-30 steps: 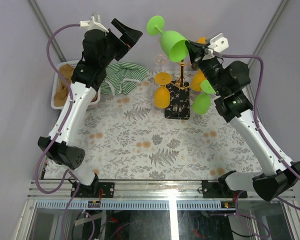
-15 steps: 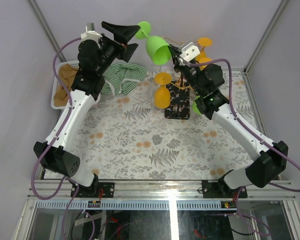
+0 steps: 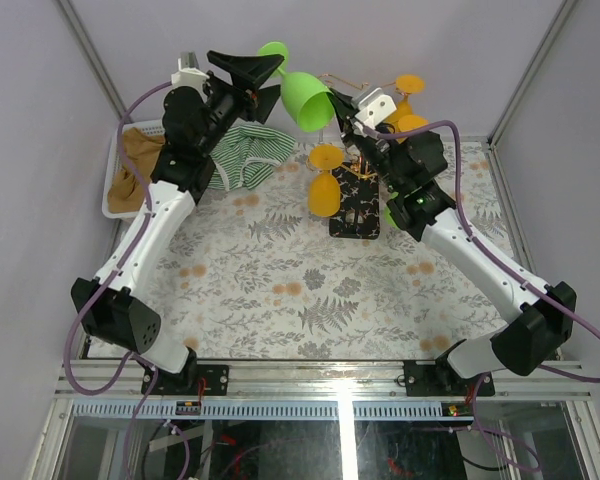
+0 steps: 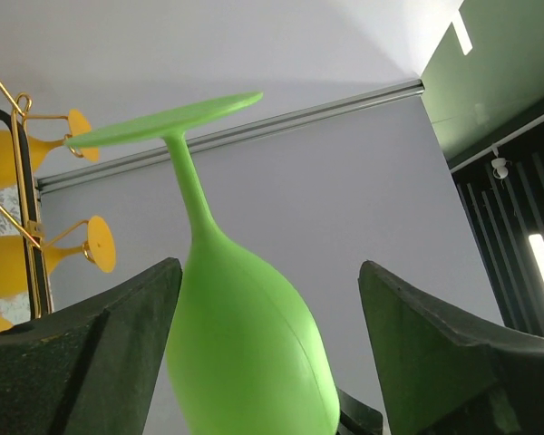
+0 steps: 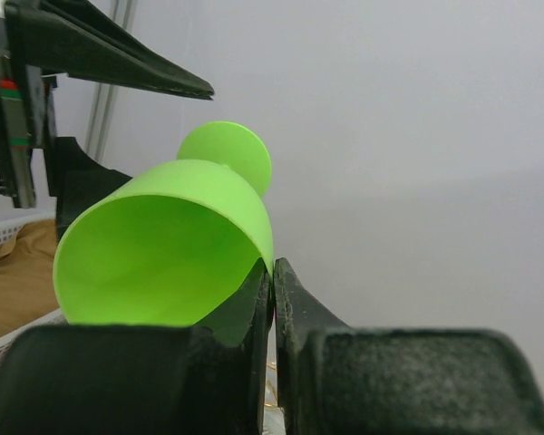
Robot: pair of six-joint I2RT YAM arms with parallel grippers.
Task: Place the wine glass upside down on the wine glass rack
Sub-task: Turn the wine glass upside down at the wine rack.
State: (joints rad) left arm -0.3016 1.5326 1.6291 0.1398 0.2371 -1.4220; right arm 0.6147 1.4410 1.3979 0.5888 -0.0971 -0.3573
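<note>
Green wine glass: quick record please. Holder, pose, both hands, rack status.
glass: green wine glass, in the air, tilted, foot toward the left arm
holder: right hand, shut on the rim
left hand: open, fingers either side of the bowl
rack: wine glass rack, orange glasses hanging on it
green glass on rack: not yet

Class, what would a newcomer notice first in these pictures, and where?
A bright green glass held high at the back, tipped sideways, its rim pinched by the right gripper while the open left gripper straddles its bowl. Beside it, orange glasses hang on the gold rack.
</note>
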